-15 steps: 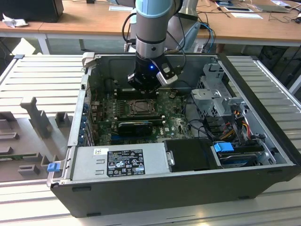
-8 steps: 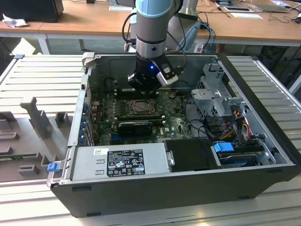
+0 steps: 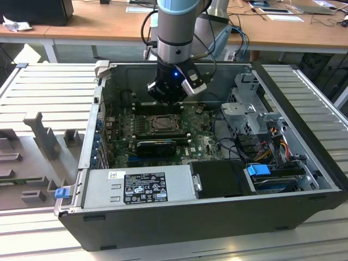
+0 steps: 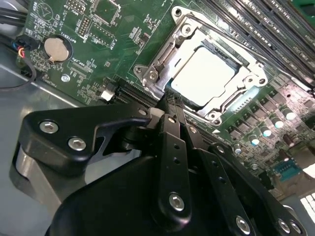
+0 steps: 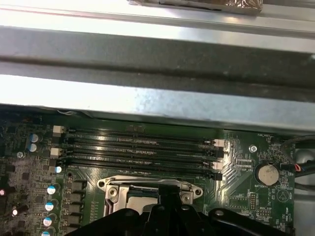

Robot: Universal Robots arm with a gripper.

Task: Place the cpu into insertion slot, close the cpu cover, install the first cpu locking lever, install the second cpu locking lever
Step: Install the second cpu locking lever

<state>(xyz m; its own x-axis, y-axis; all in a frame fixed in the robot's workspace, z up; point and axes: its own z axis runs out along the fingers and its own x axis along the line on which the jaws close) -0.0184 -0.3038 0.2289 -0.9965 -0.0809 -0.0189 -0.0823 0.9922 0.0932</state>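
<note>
CPU: the small flat square chip, pale beige-silver (image 4: 204,76), lies flat in the insertion slot, showing through the square window of the cover.
Insertion slot: the square socket with a dark rim (image 3: 163,125) sits mid-board on the green motherboard (image 4: 93,44), just beside the long black memory slots (image 5: 140,147).
CPU cover: the thin grey metal frame plate (image 4: 167,54) lies down over the chip, its window framing it.
Gripper: the black two-finger gripper (image 4: 170,105) has its fingers drawn together to a narrow point, with nothing visible between them; the tip is at the socket's edge, just beside the cover's corner.
Step in hand: probably a locking lever, since chip and cover look seated; whether either lever is latched I cannot tell.
Doing it well: press only on the thin lever wire, keep the tip off the chip's face, and guide it sideways under its hook without scraping the board.
</note>
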